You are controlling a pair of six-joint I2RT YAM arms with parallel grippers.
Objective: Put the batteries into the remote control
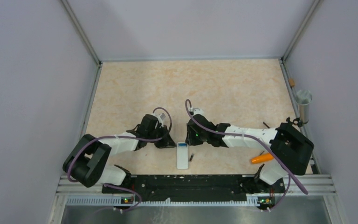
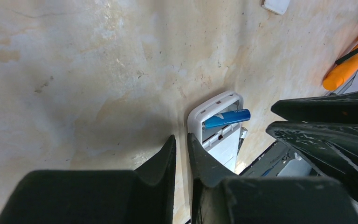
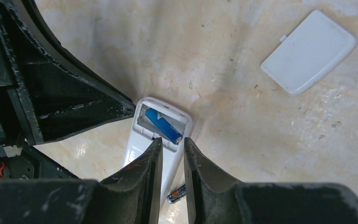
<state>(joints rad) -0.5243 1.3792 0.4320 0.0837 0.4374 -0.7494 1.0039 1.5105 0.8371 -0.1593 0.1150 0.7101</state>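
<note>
Remote control (image 1: 182,155) lies back-up, lower centre of top view, compartment open. Blue battery (image 3: 163,125) sits slanted inside it. Dark battery (image 1: 191,157) lies on counter (image 1: 191,88) just right of remote. L gripper (image 2: 182,140) & R gripper (image 3: 171,142) are both nearly closed w/ slim gap, empty, by remote's top end.
</note>
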